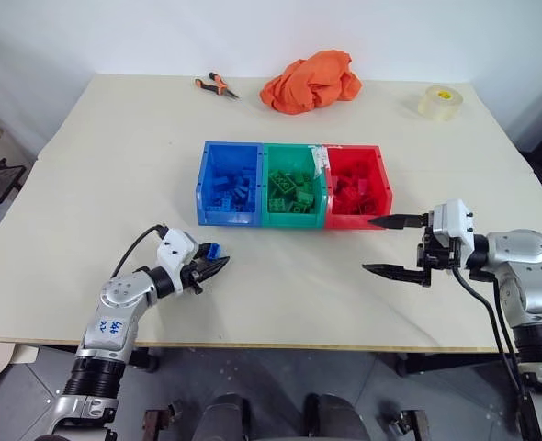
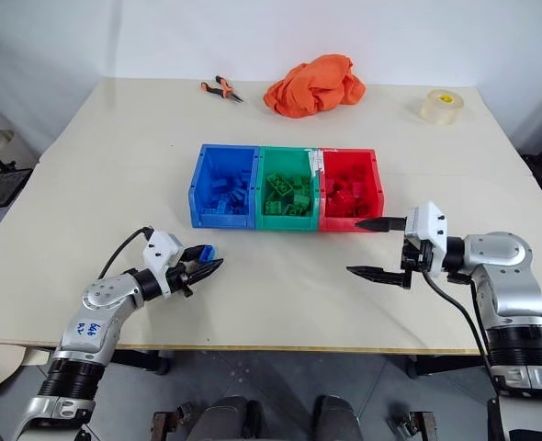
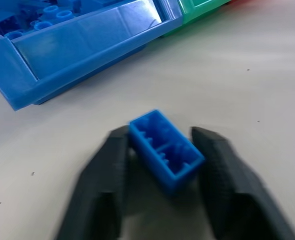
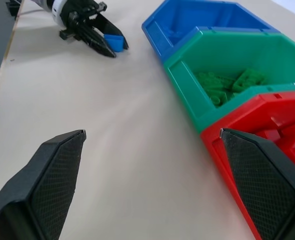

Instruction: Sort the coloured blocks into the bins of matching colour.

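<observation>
At the middle of the bench (image 1: 115, 184) we count three joined bins in a row: a blue bin (image 1: 228, 183), a green bin (image 1: 293, 185) and a red bin (image 1: 355, 185), each holding a heap of bricks of its own colour, too jumbled for us to count. One blue block (image 3: 166, 150) lies outside them, at about seven o'clock from the blue bin, between the closing fingers of the left gripper (image 1: 215, 262).

Toward twelve o'clock, at the far edge, we see one pair of orange-handled pliers (image 1: 215, 85), one crumpled orange cloth (image 1: 310, 81) and, at about two o'clock, one roll of clear tape (image 1: 439, 102).

We see a pale, plain bench top, with a white wall behind it and a grey floor below.

We see the left arm reaching in low, its gripper aimed toward the blue bin. The right gripper (image 1: 396, 244) hangs just off the red bin's near right corner, pointing leftward, jaws spread wide and holding nothing.
</observation>
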Controlling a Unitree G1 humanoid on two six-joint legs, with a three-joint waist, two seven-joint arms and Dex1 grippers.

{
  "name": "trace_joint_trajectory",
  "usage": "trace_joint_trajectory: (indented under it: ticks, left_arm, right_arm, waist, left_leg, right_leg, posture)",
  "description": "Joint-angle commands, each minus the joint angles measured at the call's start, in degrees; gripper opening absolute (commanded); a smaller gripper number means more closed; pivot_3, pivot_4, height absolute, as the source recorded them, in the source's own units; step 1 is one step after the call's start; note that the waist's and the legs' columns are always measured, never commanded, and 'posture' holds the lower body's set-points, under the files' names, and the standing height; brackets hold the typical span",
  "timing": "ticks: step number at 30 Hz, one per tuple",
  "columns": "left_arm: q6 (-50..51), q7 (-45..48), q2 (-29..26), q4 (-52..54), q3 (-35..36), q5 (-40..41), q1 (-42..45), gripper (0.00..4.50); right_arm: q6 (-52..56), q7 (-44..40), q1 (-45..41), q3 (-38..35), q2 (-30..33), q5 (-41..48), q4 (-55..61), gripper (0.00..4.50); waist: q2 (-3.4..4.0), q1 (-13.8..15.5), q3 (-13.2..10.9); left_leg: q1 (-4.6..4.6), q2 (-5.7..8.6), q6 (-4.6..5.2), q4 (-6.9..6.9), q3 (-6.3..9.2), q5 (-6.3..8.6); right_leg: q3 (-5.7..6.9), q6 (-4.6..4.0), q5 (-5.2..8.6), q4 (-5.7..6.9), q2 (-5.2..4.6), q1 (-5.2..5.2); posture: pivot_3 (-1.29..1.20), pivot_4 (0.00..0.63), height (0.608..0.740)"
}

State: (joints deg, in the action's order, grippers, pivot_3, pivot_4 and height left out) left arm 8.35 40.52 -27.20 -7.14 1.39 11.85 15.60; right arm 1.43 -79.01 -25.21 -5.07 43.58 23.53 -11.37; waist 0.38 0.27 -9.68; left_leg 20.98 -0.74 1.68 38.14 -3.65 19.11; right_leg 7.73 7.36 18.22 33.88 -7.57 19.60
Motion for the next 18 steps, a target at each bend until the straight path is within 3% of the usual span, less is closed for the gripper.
trace_joint_trajectory:
  ticks: [1, 9, 13, 15, 18]
  left_arm:
    - [-1.63, 0.87, -0.95, 2.16, 1.27, 0.75, 0.62, 0.65]
    - [-0.84, -0.2, -0.13, 1.24, 1.56, 1.27, 12.88, 0.52]
    - [-5.52, -2.65, 2.17, -9.76, 0.78, -1.81, 24.37, 0.52]
    - [-7.27, -5.52, 3.19, -17.17, 0.41, -4.15, 29.41, 1.26]
    - [-11.27, -4.53, 4.21, -22.87, -0.6, -5.33, 32.55, 2.0]
  right_arm:
    - [0.04, 0.63, 0.72, -2.22, 1.24, 1.1, 2.02, 4.5]
    - [-0.06, 1.64, 1.76, -2.53, 1.04, 1.17, 2.78, 4.5]
    - [-0.32, 2.49, 2.37, -2.69, 0.71, 1.13, 3.11, 4.5]
    - [-0.42, 2.97, 2.8, -2.84, 0.59, 1.1, 3.35, 4.5]
    - [-0.47, 3.56, 3.46, -3.16, 0.53, 1.17, 3.91, 4.5]
  waist:
    - [0.0, -0.01, 0.0]
    - [-0.03, 1.1, -0.01]
    - [-0.07, 1.39, -0.01]
    - [-0.09, 1.3, 0.0]
    - [-0.1, 1.17, 0.0]
  left_leg:
    - [0.0, 0.0, 0.0, 0.0, 0.0, 0.0]
    - [0.06, 0.02, 0.02, 0.08, 0.0, -0.01]
    - [0.07, 0.1, 0.06, 0.1, 0.03, -0.03]
    - [0.08, 0.11, 0.07, 0.09, -0.01, -0.04]
    - [0.06, 0.12, 0.07, 0.04, -0.06, -0.04]
  right_leg:
    - [0.0, 0.0, 0.0, 0.0, 0.0, 0.01]
    - [0.0, 0.04, -0.02, -0.02, 0.0, 0.0]
    - [0.03, 0.09, -0.05, 0.0, 0.02, -0.01]
    - [0.02, 0.11, -0.06, -0.02, 0.04, 0.0]
    - [0.04, 0.13, -0.07, -0.01, 0.06, 0.01]
  posture:
    - [0.0, 0.15, 0.74]
    - [0.0, 0.15, 0.74]
    - [0.0, 0.15, 0.74]
    - [0.0, 0.15, 0.74]
    - [0.0, 0.15, 0.74]
